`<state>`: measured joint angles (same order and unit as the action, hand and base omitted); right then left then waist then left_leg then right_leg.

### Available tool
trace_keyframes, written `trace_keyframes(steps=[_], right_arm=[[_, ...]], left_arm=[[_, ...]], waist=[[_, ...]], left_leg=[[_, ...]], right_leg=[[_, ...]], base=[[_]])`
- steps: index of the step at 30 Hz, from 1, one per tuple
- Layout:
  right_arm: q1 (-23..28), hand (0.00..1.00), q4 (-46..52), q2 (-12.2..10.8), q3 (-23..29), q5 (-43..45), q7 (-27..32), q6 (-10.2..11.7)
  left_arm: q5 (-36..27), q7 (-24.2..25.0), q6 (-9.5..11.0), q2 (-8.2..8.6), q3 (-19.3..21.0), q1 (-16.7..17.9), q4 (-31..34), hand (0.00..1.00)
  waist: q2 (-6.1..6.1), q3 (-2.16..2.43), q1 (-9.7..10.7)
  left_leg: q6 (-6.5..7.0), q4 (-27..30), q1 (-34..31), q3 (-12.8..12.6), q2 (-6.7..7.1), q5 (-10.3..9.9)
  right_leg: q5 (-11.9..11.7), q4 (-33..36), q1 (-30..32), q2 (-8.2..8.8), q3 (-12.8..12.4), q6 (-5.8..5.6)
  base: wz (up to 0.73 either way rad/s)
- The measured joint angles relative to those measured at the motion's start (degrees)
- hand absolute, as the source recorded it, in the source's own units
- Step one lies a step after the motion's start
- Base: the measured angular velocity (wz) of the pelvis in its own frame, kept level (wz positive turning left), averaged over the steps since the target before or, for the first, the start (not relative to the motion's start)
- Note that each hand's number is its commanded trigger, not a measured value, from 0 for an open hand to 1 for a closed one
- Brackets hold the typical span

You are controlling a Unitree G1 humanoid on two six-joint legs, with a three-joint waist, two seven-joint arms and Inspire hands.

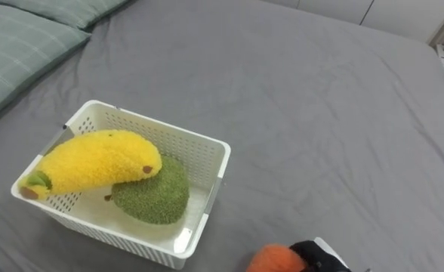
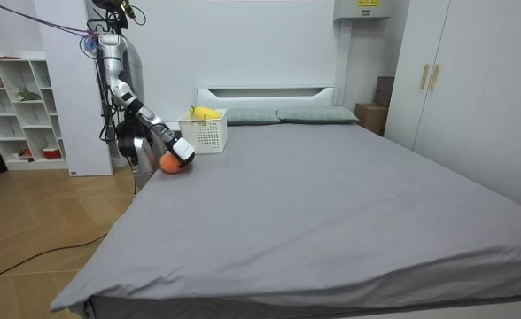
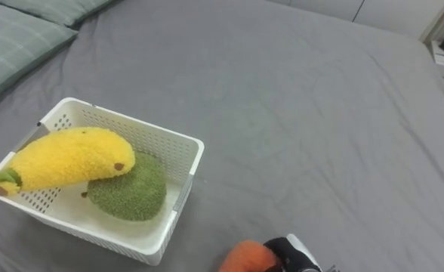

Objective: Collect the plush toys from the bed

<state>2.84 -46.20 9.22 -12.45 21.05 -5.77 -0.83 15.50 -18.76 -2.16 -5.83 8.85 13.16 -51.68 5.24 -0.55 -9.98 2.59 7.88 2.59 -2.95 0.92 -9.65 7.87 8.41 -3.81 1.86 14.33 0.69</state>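
fingers of the right hand [image 1: 319, 257] curl round an orange plush toy [image 1: 273, 261] near the white basket [image 1: 208, 148] on the bed [image 1: 320, 113], which already holds a banana plush [image 1: 94, 162] and a green plush [image 1: 160, 195]; the grasp is still being made, and next it must finish closing and lift the toy.

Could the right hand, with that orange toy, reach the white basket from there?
Probably yes: the right hand, still closing on the orange toy, is near the basket, whose top is open, with bare bedsheet between them.
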Motion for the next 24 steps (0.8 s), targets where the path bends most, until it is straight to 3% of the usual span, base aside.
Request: trace_keyframes(steps=[15,22,24], right_arm=[[-0.05,1.00,0.03,-0.47,0.00,0.01,-1.43,0.12],[0.44,1.00,5.02,-0.34,0.16,1.80,-1.80,-0.50],[0.57,1.00,8.89,0.04,0.20,1.65,-1.80,-0.55]], left_arm=[[0.30,1.08,0.16,0.19,1.12,-0.04,0.00,0.00],[0.29,0.88,0.16,0.14,1.17,0.11,0.04,0.00],[0.19,0.56,0.16,-0.03,1.18,0.26,0.03,0.00]], waist=[[0.75,0.51,-0.51],[0.90,0.48,-0.12],[1.02,0.25,0.21]], left_leg=[[0.00,-0.01,0.09,-0.12,0.06,0.01],[0.00,0.06,0.20,-0.07,0.06,0.02],[0.00,-0.09,0.20,-0.07,0.06,0.02]], right_leg=[[0.00,-0.48,-0.12,-0.04,-0.19,-0.01],[0.00,-0.49,-0.29,-0.03,-0.17,-0.01],[0.00,-0.50,-0.34,-0.03,-0.18,0.00]], base=[[0.00],[0.00],[0.00]])
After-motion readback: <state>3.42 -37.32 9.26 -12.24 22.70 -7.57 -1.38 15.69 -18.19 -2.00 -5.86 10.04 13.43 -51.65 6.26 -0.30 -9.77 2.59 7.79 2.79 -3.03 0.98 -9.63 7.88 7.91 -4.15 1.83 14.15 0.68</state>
